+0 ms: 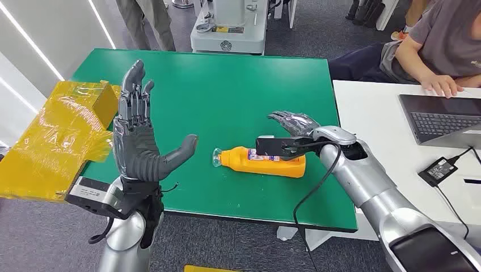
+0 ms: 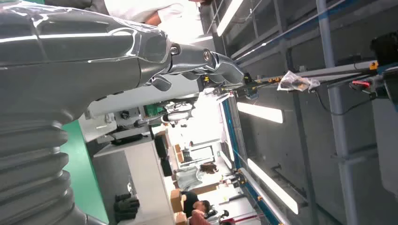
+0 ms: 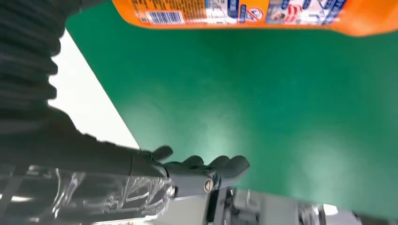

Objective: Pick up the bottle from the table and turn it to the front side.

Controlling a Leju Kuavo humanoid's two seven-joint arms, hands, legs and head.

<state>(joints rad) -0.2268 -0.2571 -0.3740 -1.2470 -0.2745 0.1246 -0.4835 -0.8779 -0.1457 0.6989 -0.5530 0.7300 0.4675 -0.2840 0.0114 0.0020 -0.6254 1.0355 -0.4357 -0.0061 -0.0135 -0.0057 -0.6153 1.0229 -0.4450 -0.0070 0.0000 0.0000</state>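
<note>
From the head view, the orange bottle [image 1: 261, 161] lies on its side on the green bench [image 1: 227, 96], near the front edge, its clear cap end pointing toward the robot's left. The right robot hand [image 1: 292, 130] reaches in over the bottle's far end, fingers held out beyond it; the wrist camera block sits in front of the bottle, so I cannot tell whether the fingers touch it or have any hold. The left robot hand [image 1: 136, 133] is raised upright over the bench's left front part, palm open, fingers straight up and thumb stuck out sideways, holding nothing. A crumpled yellow wrapped box [image 1: 62, 139] hangs over the bench's left edge. A person [image 1: 437, 51] sits at the white desk [image 1: 385, 124] on the right, one hand resting by a laptop [image 1: 445, 116].

From the left wrist view, the left robot hand [image 2: 197, 63] shows its fingers stretched out against the ceiling lights, nothing in them.

From the right wrist view, the bottle [image 3: 263, 16] lies with its label showing, on the green bench [image 3: 258, 103]. The right robot hand's fingers [image 3: 206, 166] are slightly curled and well apart from the bottle here, with bare green between them.
</note>
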